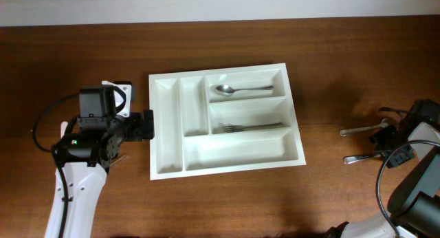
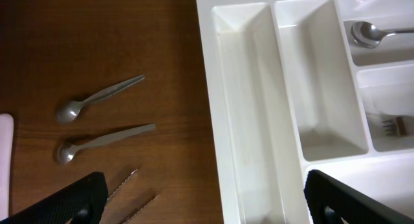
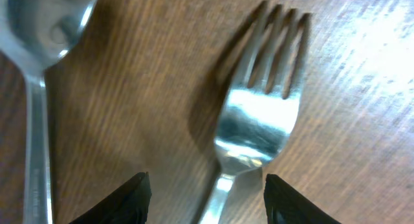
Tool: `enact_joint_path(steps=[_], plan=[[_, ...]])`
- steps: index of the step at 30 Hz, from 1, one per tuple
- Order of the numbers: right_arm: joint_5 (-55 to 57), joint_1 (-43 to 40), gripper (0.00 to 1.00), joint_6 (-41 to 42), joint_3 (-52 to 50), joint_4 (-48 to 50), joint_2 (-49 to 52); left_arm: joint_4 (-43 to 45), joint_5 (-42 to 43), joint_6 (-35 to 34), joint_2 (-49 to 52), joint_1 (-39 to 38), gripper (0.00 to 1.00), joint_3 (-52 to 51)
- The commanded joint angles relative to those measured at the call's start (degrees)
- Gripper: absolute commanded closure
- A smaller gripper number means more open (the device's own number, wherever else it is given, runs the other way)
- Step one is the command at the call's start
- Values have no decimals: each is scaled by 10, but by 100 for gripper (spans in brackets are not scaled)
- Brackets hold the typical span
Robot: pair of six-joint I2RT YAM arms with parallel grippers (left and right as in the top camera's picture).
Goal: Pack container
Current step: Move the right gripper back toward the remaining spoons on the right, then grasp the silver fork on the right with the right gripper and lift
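Note:
The white five-compartment container (image 1: 166, 128) lies mid-table, with a spoon (image 1: 240, 90) in its top right compartment and a fork (image 1: 251, 127) in the one below. My left gripper (image 1: 148, 124) is open and empty over the container's left rim (image 2: 207, 120). In the left wrist view, two spoons (image 2: 97, 96) (image 2: 103, 141) and two serrated knife tips (image 2: 123, 183) lie on the wood to its left. My right gripper (image 3: 207, 198) is open, low over the table, with its fingers on either side of a fork's handle (image 3: 259, 120). A spoon (image 3: 39, 30) lies beside that fork.
In the overhead view two pieces of cutlery (image 1: 361, 130) (image 1: 357, 157) lie on the table at the far right, by my right gripper (image 1: 386, 138). A small white object (image 1: 124, 93) sits under my left arm. The container's two long compartments (image 2: 310, 75) hold nothing.

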Motion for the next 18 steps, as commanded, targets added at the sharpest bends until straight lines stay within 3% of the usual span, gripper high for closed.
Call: enact_joint_path(steps=[1,9,18], plan=[[37,1,42,-3,-3,-6,-4,-2,6,11,0,-2,1,13],[67,1,43,4,-3,-18,-4,-2,6,11,0,-2,1,13],[57,2,60,12,-3,-23,46,-3,7,11,0,-2,1,13]])
